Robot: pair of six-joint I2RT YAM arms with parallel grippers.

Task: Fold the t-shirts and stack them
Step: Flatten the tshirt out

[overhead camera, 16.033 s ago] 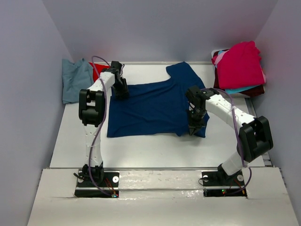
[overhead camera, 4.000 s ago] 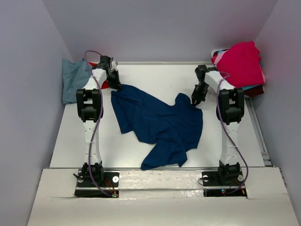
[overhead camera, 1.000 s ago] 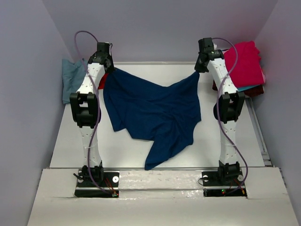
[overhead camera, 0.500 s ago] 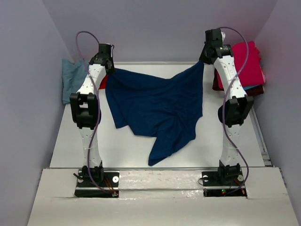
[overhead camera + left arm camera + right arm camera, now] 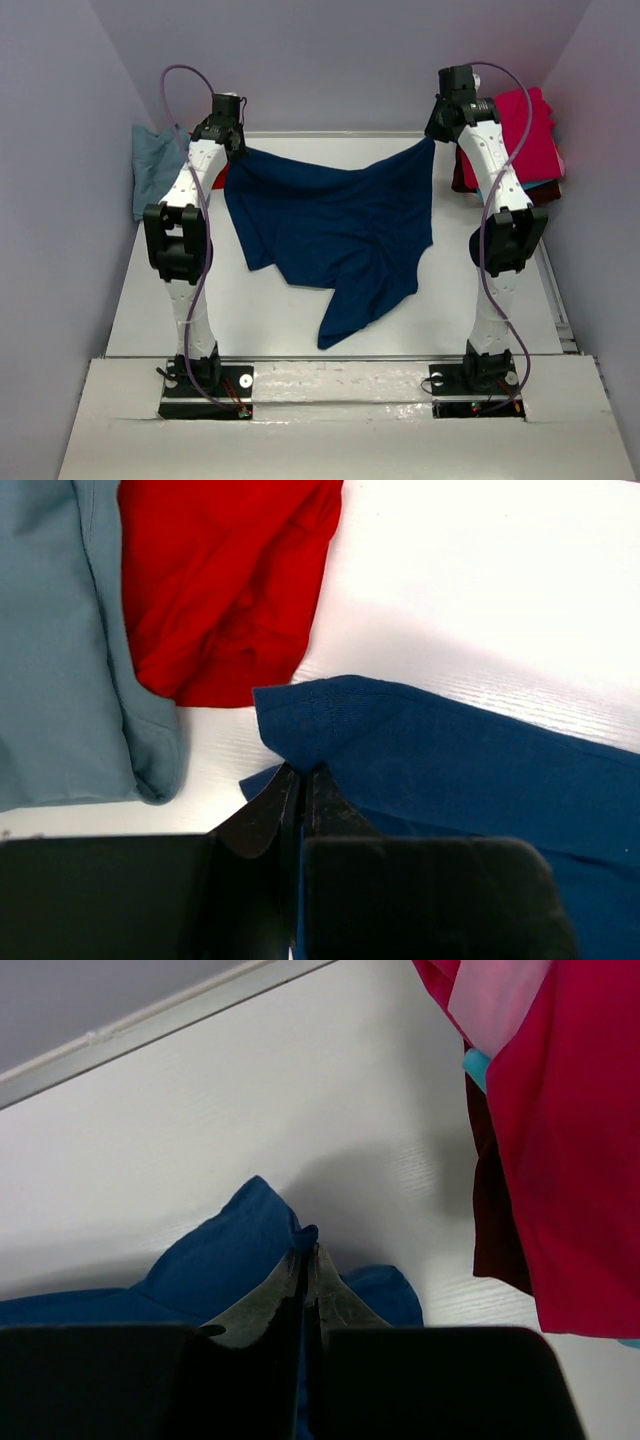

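Hanging slack, the navy tee (image 5: 340, 222) is clamped at one top corner by the left gripper (image 5: 303, 771) and at the other by the right gripper (image 5: 305, 1253).

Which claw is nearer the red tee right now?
Left. The left claw pinches the navy tee just beside the red tee; the right claw holds the opposite corner, by the magenta pile.

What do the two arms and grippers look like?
The left arm and right arm have white links, boxy black joint housings, a looping purple cable each, and black bases. The left gripper and right gripper have black tapering fingers.
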